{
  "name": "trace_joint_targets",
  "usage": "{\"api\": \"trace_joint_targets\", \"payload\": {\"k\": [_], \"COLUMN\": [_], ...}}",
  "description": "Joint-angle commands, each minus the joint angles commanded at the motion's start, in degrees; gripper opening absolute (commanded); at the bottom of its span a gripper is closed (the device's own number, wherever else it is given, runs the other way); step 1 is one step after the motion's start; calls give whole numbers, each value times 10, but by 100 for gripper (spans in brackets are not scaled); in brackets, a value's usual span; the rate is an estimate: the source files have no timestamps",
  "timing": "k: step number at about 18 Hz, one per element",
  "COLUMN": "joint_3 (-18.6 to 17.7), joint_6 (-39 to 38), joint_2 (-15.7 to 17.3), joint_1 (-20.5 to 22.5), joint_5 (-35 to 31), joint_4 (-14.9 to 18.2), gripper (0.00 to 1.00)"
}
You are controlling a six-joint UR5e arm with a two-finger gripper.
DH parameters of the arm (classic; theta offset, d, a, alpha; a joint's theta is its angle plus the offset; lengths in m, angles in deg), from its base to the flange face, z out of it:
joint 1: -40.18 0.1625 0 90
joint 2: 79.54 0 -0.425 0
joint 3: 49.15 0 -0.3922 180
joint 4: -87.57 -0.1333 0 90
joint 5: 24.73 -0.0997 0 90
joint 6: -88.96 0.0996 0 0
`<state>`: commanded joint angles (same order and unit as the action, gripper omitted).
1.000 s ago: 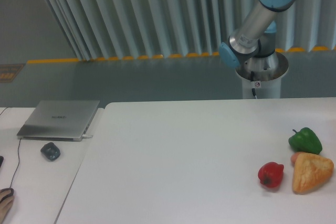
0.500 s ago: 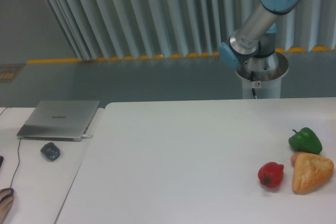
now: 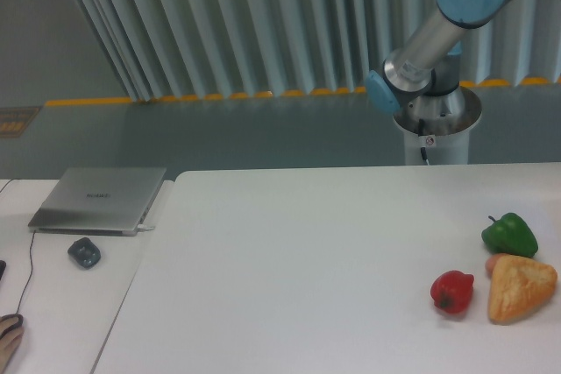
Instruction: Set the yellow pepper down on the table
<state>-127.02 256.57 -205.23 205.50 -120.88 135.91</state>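
The yellow pepper is out of view. The white table (image 3: 307, 251) fills the lower part of the camera view. Only the arm's grey and blue links (image 3: 438, 24) show at the top right, rising from a base behind the table's far edge. The gripper is outside the frame.
A green pepper (image 3: 509, 234), a red pepper (image 3: 452, 291) and an orange-tan wedge-shaped lump (image 3: 521, 287) lie together at the table's right side. On a separate desk at the left sit a grey laptop (image 3: 99, 199) and a dark mouse (image 3: 84, 252).
The arm's upper blue joint has shifted slightly to the right. The objects on the table have not moved.
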Motion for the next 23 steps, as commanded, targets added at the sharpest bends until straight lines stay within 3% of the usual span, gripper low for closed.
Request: {"api": "trace_joint_targets", "payload": {"k": [4,8,12,14,19,23], "joint_3": [-7,-31,-69,-90,-114,-146], "joint_6": [-18,-33,-50,-75,-169,-304], "joint_2": [11,39,96,125,179,232], "joint_1": [5,15,15,16,11,-41], "joint_5": [2,11,27,42,93,119], "joint_4": [2,3,11,31,116,142], "gripper": [40,37,37,38,38,38]}}
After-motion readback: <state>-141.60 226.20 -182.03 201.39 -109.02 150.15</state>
